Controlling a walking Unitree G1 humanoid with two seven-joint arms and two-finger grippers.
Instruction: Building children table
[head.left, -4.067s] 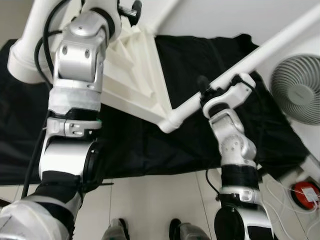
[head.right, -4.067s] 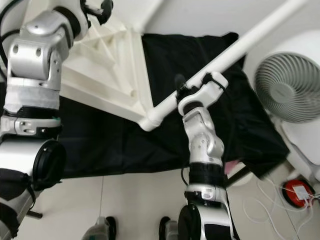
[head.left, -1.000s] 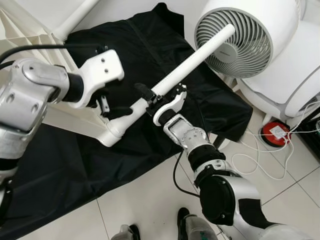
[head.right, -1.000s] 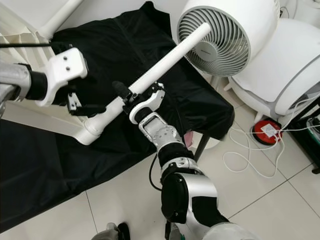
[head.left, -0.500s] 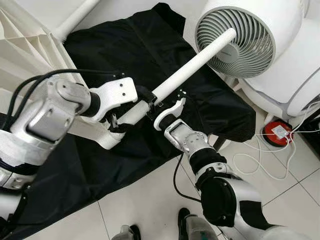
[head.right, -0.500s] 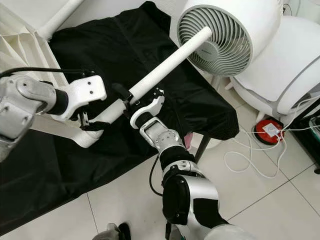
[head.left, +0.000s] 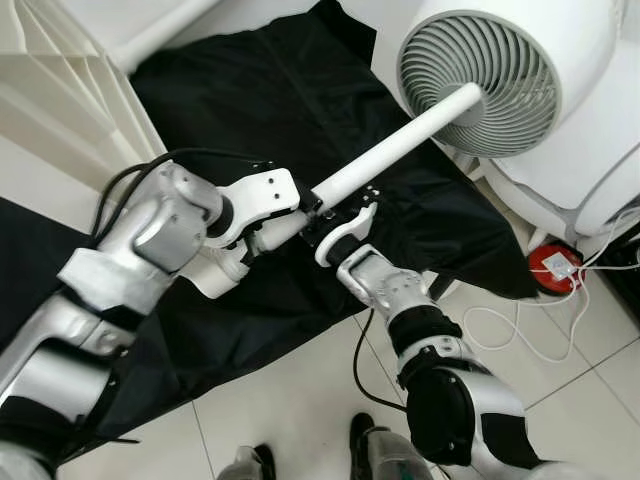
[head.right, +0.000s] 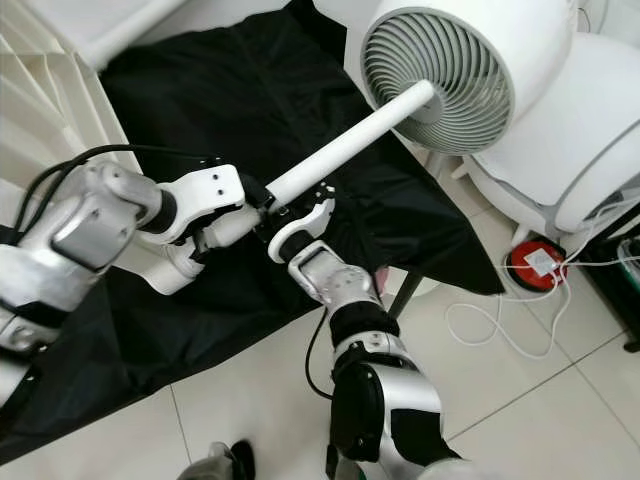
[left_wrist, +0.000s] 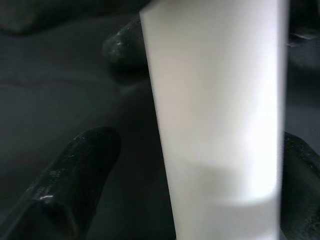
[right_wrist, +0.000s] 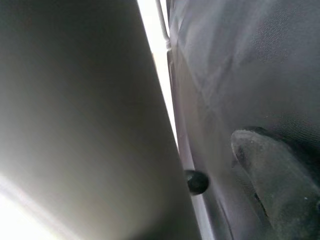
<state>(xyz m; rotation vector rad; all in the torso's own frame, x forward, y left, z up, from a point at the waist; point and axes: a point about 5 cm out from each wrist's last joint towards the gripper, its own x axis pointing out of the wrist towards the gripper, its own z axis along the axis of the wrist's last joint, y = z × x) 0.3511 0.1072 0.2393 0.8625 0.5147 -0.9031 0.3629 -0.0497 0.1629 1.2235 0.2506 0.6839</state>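
A long white table leg (head.left: 400, 140) slants up from the corner of the ribbed white tabletop (head.left: 50, 90) toward the fan. Its lower end is partly hidden behind my left arm. My right gripper (head.left: 335, 215) is shut on the leg near its lower third. In the right wrist view the leg (right_wrist: 75, 125) sits against one black finger (right_wrist: 272, 170). My left gripper (head.left: 295, 212) straddles the leg just below the right one. It is open: in the left wrist view one finger (left_wrist: 75, 180) stands apart from the leg (left_wrist: 215, 115).
A black cloth (head.left: 280, 90) covers the surface under the parts. A big white fan (head.left: 490, 80) stands close behind the leg's free end. A second white leg (head.left: 150, 35) lies at the top. A red device (head.left: 555, 265) with white cables lies on the tiled floor at the right.
My left gripper has swung in from the left and come around the leg beside the right gripper. The right gripper has moved across and down.
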